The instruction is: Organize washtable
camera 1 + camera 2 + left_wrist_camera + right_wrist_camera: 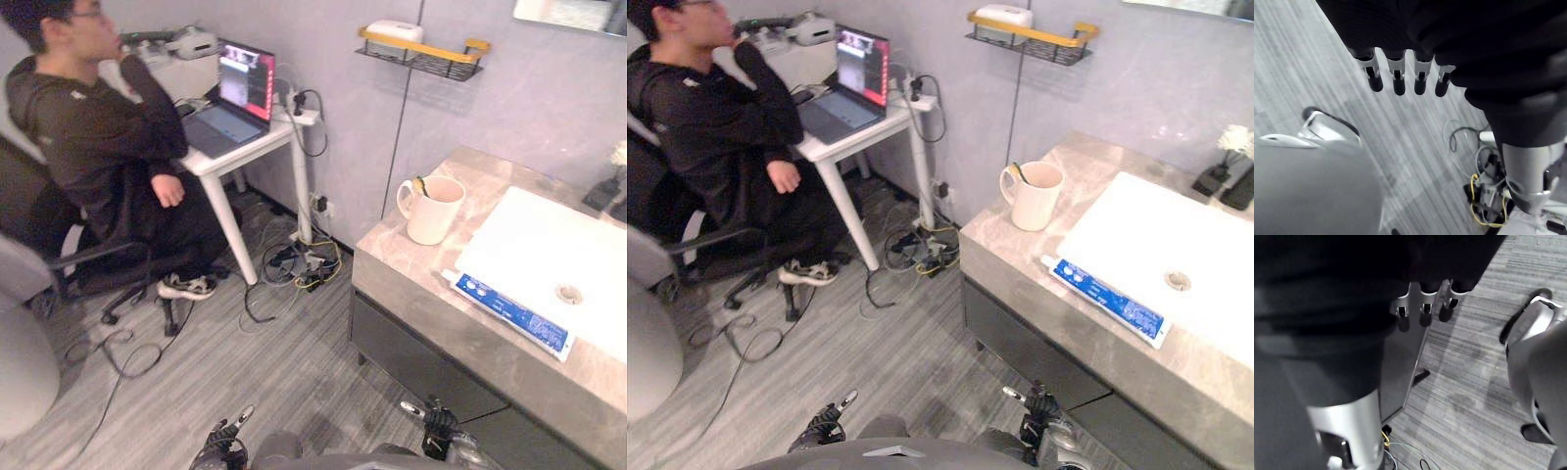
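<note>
Lying along the white basin's edge is a blue-and-white toothpaste tube.

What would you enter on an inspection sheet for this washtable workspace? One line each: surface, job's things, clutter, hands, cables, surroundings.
Surface: grey stone washtable with white sink.
Job's things: mug upright near the counter's corner; toothpaste tube lying flat on the counter beside the sink.
Clutter: dark items and white flower at the far end.
Hands: left hand and right hand open, low over the floor, holding nothing.
Cables: tangle on the floor by the white table.
Surroundings: person seated at laptop; wall shelf.
</note>
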Robot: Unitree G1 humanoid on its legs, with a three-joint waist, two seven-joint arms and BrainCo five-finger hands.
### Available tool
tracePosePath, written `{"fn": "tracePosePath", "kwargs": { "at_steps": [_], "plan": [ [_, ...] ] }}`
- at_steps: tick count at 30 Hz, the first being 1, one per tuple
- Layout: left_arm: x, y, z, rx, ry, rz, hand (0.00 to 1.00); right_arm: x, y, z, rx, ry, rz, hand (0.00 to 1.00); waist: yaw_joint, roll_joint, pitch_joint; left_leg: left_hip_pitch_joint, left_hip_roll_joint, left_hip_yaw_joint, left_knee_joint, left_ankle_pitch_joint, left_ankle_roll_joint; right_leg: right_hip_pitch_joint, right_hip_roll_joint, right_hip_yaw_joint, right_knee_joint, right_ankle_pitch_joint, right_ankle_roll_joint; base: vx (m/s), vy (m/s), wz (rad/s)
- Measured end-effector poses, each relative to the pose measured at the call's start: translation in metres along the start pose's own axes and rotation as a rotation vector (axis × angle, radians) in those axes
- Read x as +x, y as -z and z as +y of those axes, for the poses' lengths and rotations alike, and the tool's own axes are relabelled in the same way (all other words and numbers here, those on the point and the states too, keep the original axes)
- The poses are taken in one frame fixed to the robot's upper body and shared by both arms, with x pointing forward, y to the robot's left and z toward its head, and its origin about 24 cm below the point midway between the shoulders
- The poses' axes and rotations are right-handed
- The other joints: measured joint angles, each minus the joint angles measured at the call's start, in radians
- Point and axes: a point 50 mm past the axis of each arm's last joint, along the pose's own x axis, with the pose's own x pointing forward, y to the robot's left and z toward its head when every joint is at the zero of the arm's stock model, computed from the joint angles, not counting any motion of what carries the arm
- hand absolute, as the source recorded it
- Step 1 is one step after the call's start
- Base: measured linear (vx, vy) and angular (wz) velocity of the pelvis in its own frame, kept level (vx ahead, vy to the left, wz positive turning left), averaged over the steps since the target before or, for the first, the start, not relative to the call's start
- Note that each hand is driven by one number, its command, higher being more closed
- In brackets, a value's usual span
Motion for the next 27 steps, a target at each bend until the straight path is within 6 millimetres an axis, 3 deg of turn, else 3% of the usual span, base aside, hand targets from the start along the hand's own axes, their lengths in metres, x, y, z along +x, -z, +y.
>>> {"fn": "tracePosePath", "kwargs": {
  "at_steps": [2,5,6,8,9,11,12,15,16,20,23,27],
  "plan": [
    [0.001,-0.007,-0.009,0.120,0.054,-0.025,0.00,-0.001,0.007,0.003,0.061,0.008,0.023,0.00,-0.021,-0.025,-0.027,0.012,-0.036,0.059,-0.036,0.006,0.043,0.003,-0.072,0.026,-0.087,0.051,0.034,0.22,0.276,-0.43],
    [0.002,-0.010,-0.015,0.174,0.084,-0.039,0.00,-0.002,0.010,0.003,0.122,0.018,0.030,0.00,-0.018,-0.032,-0.041,0.026,-0.037,0.147,-0.080,0.016,0.071,-0.025,-0.097,0.061,-0.139,0.130,0.055,0.16,0.195,-1.01],
    [0.003,-0.013,-0.018,0.183,0.094,-0.046,0.00,0.000,0.005,0.003,0.133,0.021,0.016,0.00,-0.018,-0.027,-0.034,0.042,-0.026,0.218,-0.104,0.028,0.090,-0.072,-0.098,-0.013,-0.127,0.188,0.050,0.13,0.109,-1.14],
    [0.003,-0.015,-0.022,0.195,0.102,-0.052,0.00,0.001,0.001,0.000,0.147,0.035,0.004,0.00,-0.018,-0.011,-0.024,0.052,-0.015,0.259,-0.108,0.033,0.098,-0.104,-0.112,-0.178,-0.121,0.235,0.024,0.11,0.019,-1.07],
    [0.002,-0.015,-0.026,0.191,0.112,-0.056,0.00,0.001,-0.001,-0.003,0.142,0.042,-0.001,0.00,-0.015,0.002,-0.012,0.071,-0.008,0.336,-0.149,0.045,0.119,-0.133,-0.178,-0.510,-0.080,0.224,-0.037,0.12,-0.082,-1.03],
    [0.001,-0.012,-0.026,0.192,0.111,-0.047,0.00,0.001,-0.002,-0.003,0.133,0.038,0.000,0.00,-0.011,-0.002,-0.008,0.108,-0.010,0.388,-0.191,0.055,0.128,-0.137,-0.213,-0.686,0.011,0.177,-0.061,0.15,-0.176,-1.03],
    [0.000,-0.006,-0.022,0.195,0.103,-0.028,0.00,0.002,-0.001,-0.001,0.114,0.029,0.007,0.00,-0.004,0.002,-0.006,0.148,-0.005,0.440,-0.218,0.061,0.125,-0.097,-0.215,-0.786,0.040,0.142,-0.046,0.17,-0.222,-1.02],
    [0.001,-0.004,-0.017,0.184,0.087,-0.014,0.00,0.002,0.000,0.000,0.080,0.015,0.017,0.00,0.019,-0.012,-0.011,0.164,-0.019,0.491,-0.254,0.088,0.112,-0.040,-0.201,-0.818,-0.136,0.141,-0.031,0.03,-0.168,-1.01],
    [0.001,-0.003,-0.023,0.187,0.103,0.003,0.00,0.003,0.000,-0.005,0.073,0.028,0.032,0.00,0.009,0.008,-0.001,0.167,-0.022,0.476,-0.297,0.126,0.110,-0.010,-0.181,-0.809,-0.231,0.183,-0.026,-0.07,-0.111,-0.40],
    [0.000,0.002,-0.026,0.175,0.113,0.020,0.00,0.001,0.010,-0.018,0.089,0.072,0.077,0.00,0.013,0.014,0.000,0.195,-0.002,0.385,-0.368,0.164,0.101,0.056,-0.141,-0.797,-0.384,0.271,-0.043,-0.08,-0.105,-0.17],
    [0.001,-0.001,-0.025,0.178,0.111,0.014,0.00,-0.002,0.016,-0.026,0.115,0.100,0.089,0.00,0.013,0.002,0.001,0.197,0.001,0.371,-0.387,0.178,0.088,0.083,-0.125,-0.797,-0.457,0.312,-0.045,-0.09,-0.035,-0.02],
    [0.002,-0.002,-0.023,0.184,0.110,0.013,0.00,-0.008,0.029,-0.035,0.148,0.134,0.118,0.00,0.011,-0.001,0.002,0.197,-0.003,0.353,-0.382,0.181,0.086,0.095,-0.130,-0.812,-0.464,0.319,-0.042,-0.03,0.011,0.11]
  ]
}}
